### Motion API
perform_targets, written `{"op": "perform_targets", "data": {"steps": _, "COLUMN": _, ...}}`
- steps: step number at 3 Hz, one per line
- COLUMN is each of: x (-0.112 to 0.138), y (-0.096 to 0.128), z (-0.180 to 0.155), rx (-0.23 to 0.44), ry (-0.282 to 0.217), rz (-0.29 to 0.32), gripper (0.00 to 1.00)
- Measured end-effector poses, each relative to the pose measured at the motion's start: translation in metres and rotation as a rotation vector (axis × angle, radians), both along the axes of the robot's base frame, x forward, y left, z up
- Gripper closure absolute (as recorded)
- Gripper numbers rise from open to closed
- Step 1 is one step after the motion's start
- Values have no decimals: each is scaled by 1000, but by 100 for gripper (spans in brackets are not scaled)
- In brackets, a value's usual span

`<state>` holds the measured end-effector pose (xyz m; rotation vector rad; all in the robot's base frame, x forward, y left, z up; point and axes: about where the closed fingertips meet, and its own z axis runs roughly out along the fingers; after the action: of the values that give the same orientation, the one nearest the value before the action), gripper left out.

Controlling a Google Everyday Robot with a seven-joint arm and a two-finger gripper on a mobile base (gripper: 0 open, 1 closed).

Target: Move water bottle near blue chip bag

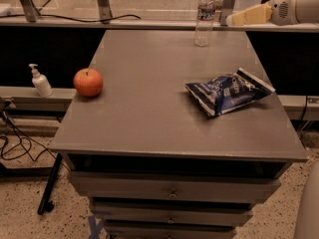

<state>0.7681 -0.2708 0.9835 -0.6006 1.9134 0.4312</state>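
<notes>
The water bottle (204, 18), clear with a white cap and a pale label, stands upright at the far edge of the grey table (149, 108), right of centre. The blue chip bag (228, 91) lies crumpled on the right side of the table, well in front of the bottle. My gripper (239, 18), pale yellow on a white arm, comes in from the upper right. It is level with the bottle and just to its right, apart from it and holding nothing.
A red apple (88, 81) sits at the table's left edge. A small white pump dispenser (40, 81) stands on a ledge to the left, off the table. A rail with metal posts runs behind the table. Drawers (172, 190) are below the top.
</notes>
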Motion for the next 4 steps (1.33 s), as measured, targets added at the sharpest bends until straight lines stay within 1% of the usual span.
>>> {"op": "perform_targets", "data": {"steps": 1, "x": 27, "y": 45, "z": 17, "rx": 80, "ry": -64, "rz": 22, "gripper": 0}}
{"op": "perform_targets", "data": {"steps": 2, "x": 48, "y": 78, "z": 23, "rx": 64, "ry": -120, "rz": -1, "gripper": 0}}
{"op": "perform_targets", "data": {"steps": 3, "x": 76, "y": 101, "z": -17, "rx": -12, "ry": -130, "rz": -64, "gripper": 0}}
{"op": "perform_targets", "data": {"steps": 4, "x": 103, "y": 115, "z": -60, "rx": -45, "ry": -109, "rz": -131, "gripper": 0}}
